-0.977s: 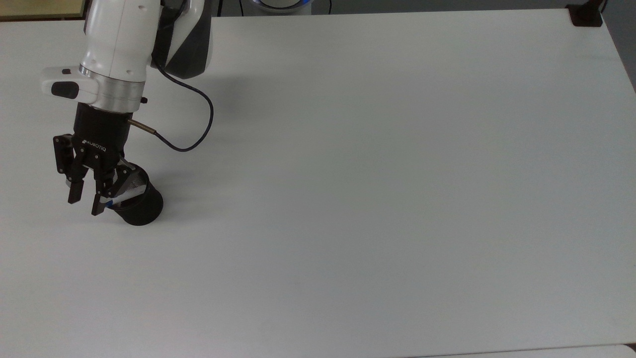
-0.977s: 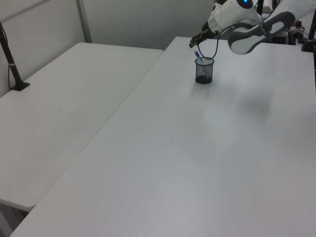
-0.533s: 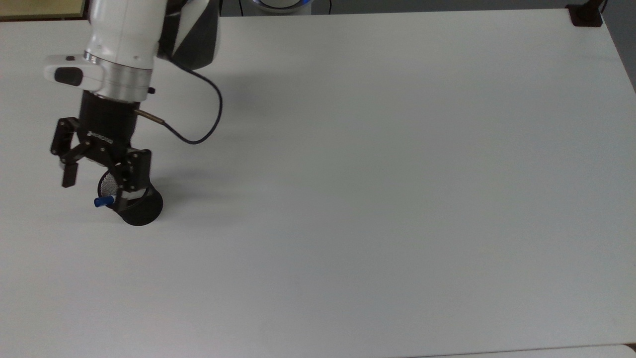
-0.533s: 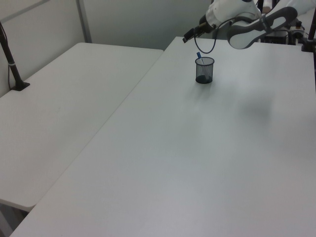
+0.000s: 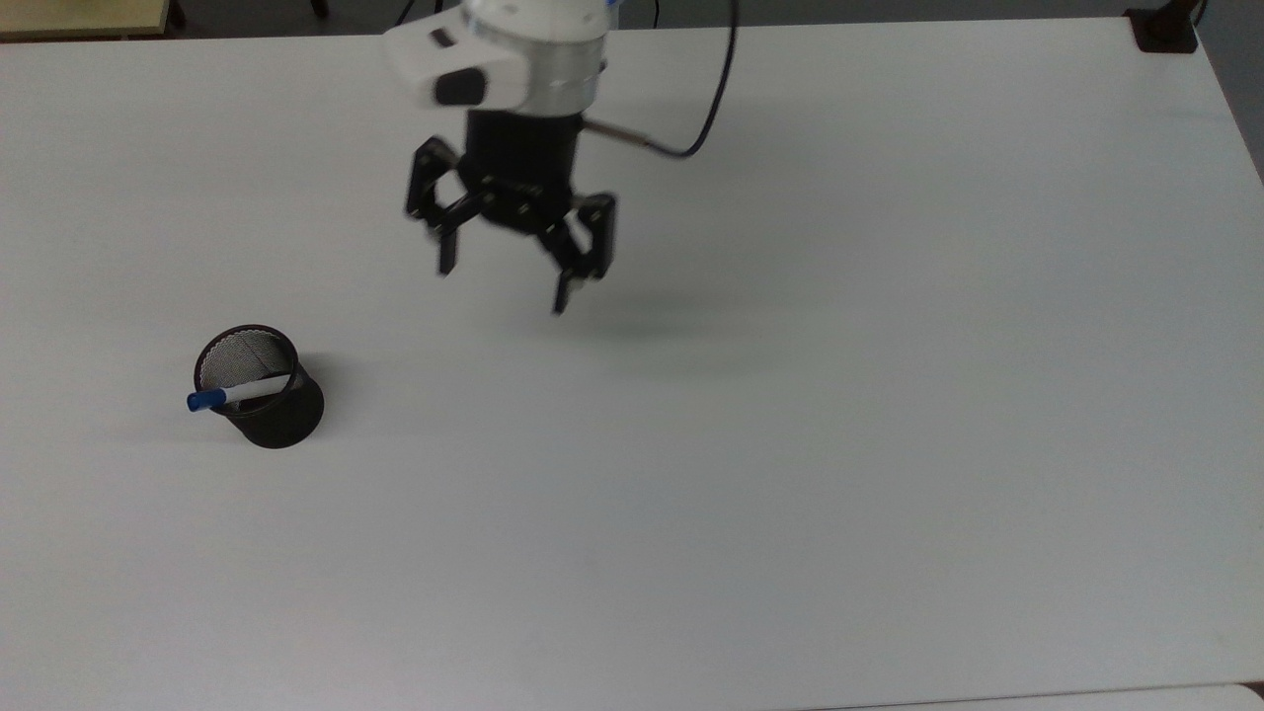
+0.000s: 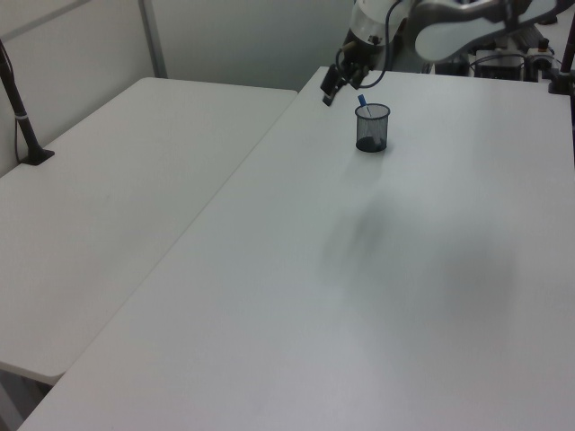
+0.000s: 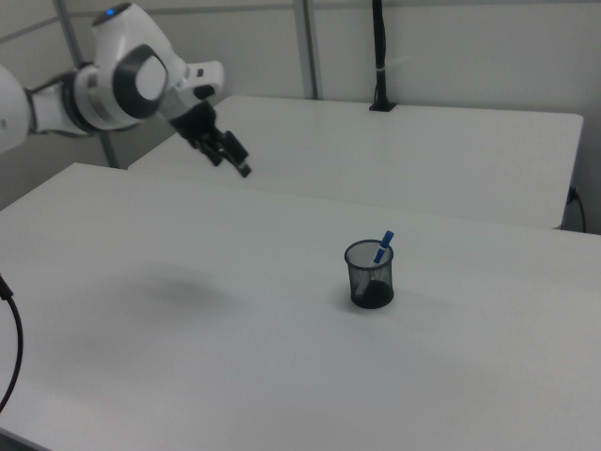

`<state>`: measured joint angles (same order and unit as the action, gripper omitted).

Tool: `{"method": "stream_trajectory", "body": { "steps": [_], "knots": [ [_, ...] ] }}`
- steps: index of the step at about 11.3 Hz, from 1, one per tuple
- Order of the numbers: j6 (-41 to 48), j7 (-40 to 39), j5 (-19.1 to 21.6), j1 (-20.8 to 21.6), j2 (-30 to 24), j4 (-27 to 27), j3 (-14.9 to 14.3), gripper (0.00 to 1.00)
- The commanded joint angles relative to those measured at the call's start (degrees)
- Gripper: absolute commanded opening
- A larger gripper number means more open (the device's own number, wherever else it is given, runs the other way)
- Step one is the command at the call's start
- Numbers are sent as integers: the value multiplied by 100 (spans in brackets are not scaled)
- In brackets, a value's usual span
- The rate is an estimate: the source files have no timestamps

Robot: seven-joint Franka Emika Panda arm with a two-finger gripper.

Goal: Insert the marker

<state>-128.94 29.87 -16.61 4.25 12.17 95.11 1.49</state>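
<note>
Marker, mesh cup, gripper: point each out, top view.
marker [image 5: 242, 392]: top view, on the white barrel above the cup's rim.
black mesh cup [image 5: 286, 420]: top view, on the outer wall near the base.
gripper [image 5: 504, 284]: top view, midway between the open fingertips.

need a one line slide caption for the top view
Slim white marker with blue cap leaning inside the black mesh cup on the white table, open black two-finger gripper raised away from it.

Bare white table [image 5: 790, 444] all round, black mesh cup [image 5: 272, 405] the lone obstacle.
</note>
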Motion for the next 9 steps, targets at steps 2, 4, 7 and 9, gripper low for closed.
{"method": "stream_trajectory", "body": {
  "steps": [2,4,7,9],
  "knots": [
    [2420,-2244,1352,129,-777,-54,-158,100],
    [3039,-2337,1318,111,-970,-63,-175,100],
    [3612,-2258,1362,102,-1269,-63,-193,100],
    [3613,-2266,1388,6,-1270,-98,-185,100]
  ]
}}
